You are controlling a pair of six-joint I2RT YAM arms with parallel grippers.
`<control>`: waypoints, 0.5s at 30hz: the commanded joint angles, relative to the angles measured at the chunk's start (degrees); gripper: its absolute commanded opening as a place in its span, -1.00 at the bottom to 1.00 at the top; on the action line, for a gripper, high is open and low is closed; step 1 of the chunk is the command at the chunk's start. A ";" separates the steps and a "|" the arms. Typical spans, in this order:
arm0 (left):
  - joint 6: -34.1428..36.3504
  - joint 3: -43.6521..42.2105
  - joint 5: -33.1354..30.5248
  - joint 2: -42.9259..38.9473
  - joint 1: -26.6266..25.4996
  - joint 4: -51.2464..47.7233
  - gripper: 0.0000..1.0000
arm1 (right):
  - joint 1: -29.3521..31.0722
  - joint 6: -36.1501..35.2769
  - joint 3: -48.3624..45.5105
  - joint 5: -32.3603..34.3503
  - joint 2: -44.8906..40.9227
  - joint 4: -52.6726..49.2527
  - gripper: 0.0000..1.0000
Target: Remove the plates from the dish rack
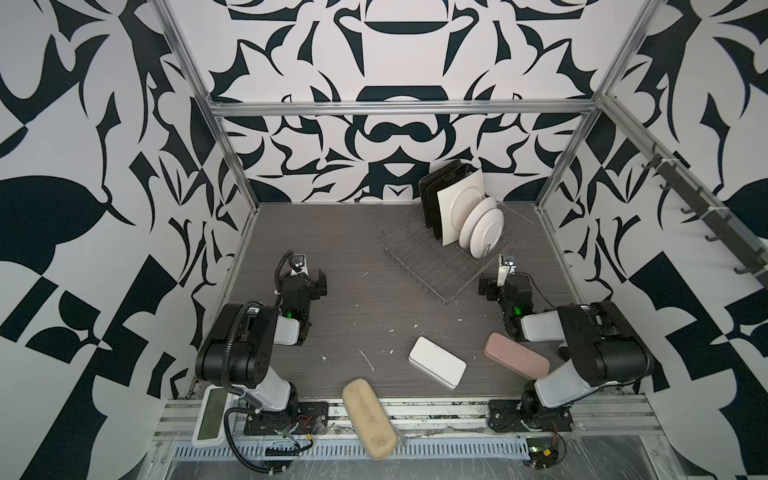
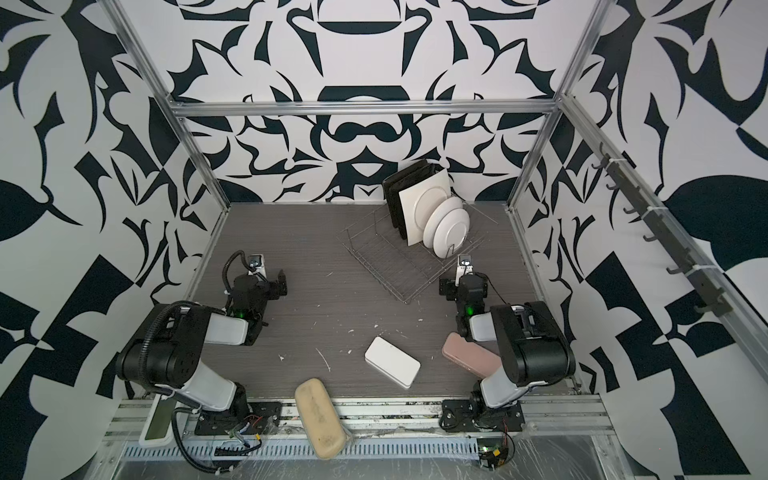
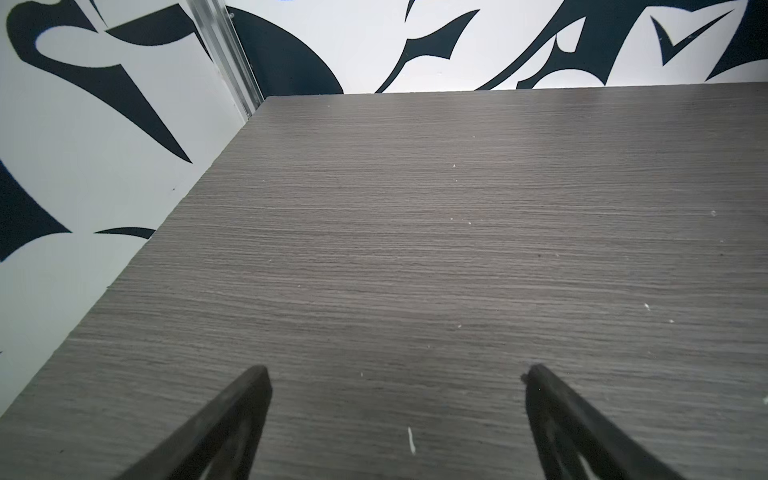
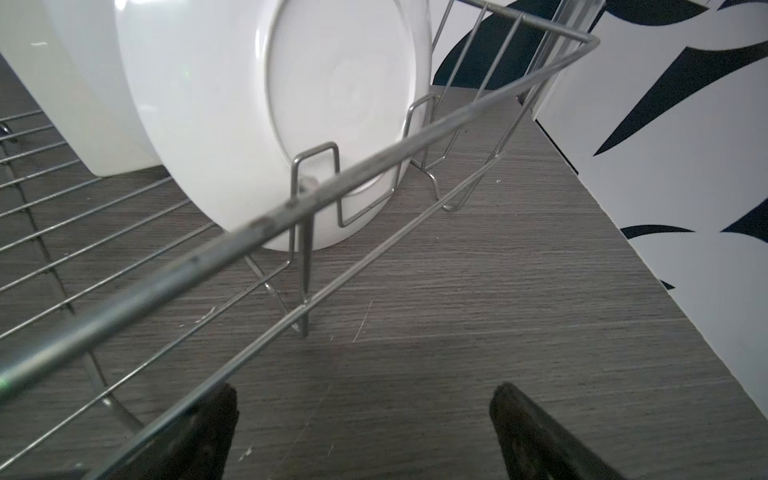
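Plates point(image 1: 459, 208): all five stand on edge in the dish rack point(image 1: 415, 266); none unloaded yet. Right gripper point(image 4: 365, 392): fingers spread wide, holding nothing. The nearest round white plate point(image 4: 249, 104) sits ahead of them, with the rack's raised side wire crossing between fingertips and plate. Left gripper point(image 3: 397, 370): equally wide and empty, only bare table point(image 3: 415, 208) ahead. Recommendation: raise the right fingers above the side wire, straddle that plate's upper rim, close, then lift straight up from the prongs.

Enclosure as I see it in both top views
Walls point(image 1: 395, 54): black-and-white abstract print; aluminium frame point(image 1: 399, 107); grey wood-grain surface point(image 1: 365, 257), white-flecked; dark hook rail point(image 1: 706, 204) on the wall at right.
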 commanded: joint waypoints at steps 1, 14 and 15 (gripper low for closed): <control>-0.14 0.21 0.33 -0.72 0.20 1.40 0.98 | 0.09 -0.81 0.23 -1.36 -0.44 1.82 0.99; -0.06 0.52 0.54 -0.72 0.15 0.87 0.98 | 0.09 -0.80 0.12 -1.37 -0.35 1.98 0.99; -0.06 0.51 0.54 -0.72 0.15 0.84 0.98 | 0.09 -0.80 0.12 -1.37 -0.35 1.97 0.98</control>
